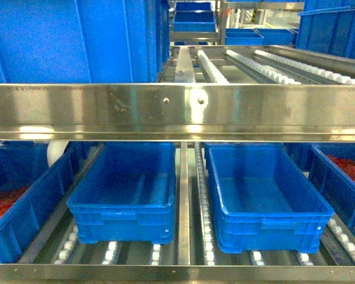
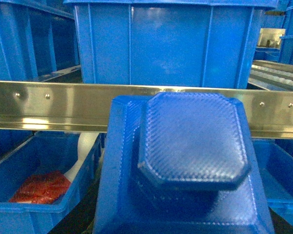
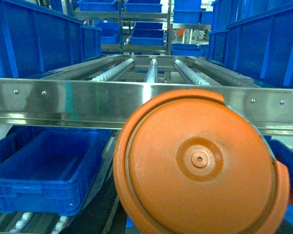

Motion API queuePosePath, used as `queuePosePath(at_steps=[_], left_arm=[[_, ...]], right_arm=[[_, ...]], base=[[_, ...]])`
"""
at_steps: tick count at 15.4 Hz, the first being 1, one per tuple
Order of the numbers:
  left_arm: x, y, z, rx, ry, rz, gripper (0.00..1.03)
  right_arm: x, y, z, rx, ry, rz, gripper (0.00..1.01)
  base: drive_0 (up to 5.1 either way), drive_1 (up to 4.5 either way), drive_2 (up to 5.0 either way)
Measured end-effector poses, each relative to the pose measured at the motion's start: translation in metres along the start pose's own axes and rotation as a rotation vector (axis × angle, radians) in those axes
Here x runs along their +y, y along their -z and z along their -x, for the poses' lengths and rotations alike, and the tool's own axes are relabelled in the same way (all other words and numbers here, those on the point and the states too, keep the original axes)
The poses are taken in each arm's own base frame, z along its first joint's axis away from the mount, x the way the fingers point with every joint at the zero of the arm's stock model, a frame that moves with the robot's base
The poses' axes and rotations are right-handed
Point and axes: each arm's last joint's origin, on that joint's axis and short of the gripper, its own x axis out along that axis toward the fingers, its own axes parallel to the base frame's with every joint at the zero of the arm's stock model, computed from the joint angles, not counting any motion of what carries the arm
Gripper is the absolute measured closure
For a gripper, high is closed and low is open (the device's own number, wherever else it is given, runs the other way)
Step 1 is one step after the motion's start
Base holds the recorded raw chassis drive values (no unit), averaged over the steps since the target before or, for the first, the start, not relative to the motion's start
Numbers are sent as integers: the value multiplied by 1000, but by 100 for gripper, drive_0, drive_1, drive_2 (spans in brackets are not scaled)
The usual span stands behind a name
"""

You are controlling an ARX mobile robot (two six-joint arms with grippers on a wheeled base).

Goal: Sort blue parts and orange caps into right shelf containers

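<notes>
A steel rail [image 1: 177, 111] bars the way above two open-topped blue bins [image 1: 127, 192], leaving a gap beneath.

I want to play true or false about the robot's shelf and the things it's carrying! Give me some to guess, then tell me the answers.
1. The two middle bins on the lower shelf, the left one and the right one, have nothing in them. True.
2. The cap in front of the right wrist camera is green. False: it is orange.
3. The part in front of the left wrist camera is blue. True.
4. The bin at the far left holds yellow things. False: they are red-orange.
5. The shelf rail is wooden. False: it is shiny metal.
</notes>
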Motion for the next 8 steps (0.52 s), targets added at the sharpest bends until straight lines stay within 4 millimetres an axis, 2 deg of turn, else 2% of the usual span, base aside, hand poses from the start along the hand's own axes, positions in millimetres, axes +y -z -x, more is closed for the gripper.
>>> queuePosePath(at_steps=[8], left_arm=[[0, 0, 0, 4, 2, 0, 60]], right_arm=[[0, 0, 0, 1, 3, -3, 57]], base=[[0, 0, 0]])
